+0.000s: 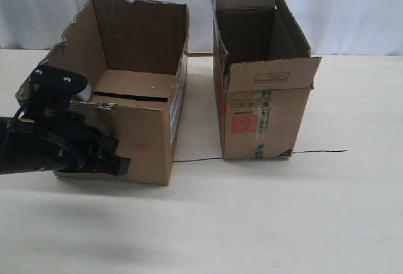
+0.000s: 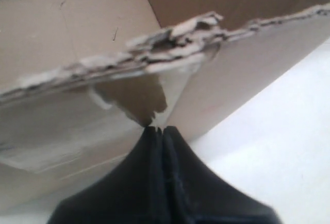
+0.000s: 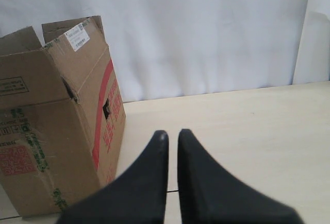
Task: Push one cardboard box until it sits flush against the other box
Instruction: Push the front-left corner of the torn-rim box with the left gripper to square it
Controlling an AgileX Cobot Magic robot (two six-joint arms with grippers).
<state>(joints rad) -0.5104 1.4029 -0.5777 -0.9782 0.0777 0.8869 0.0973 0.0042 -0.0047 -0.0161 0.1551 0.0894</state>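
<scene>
Left claw [image 1: 117,160] clenched tight, holding nothing, low at 9 o'clock in the outside view. Parked against the front wall of the cardboard box [image 1: 148,138]. Likely put there to shove, not to grab. Wide, squat and brown, with a ripped, bumpy rim and a white label [image 1: 176,107] on the side. At its 3 o'clock, the other box [image 1: 264,110]: taller, thinner, flaps standing up, red square and green tape on the front. Not touching yet, with a strip of bare table [image 1: 198,123] between. Most likely needs a push toward 3 o'clock.

From the left wrist: black tips pressed together, right up by the brown wall, under the torn rim [image 2: 170,44]. Fuzzy, flaky paper layers there. Cannot tell if truly touching.

From the right wrist: right claw [image 3: 172,134] only a thin slit apart, gripping nothing. Hanging beside the taller box, apart from it, over smooth pale table. Probably just waiting out of the way.
</scene>
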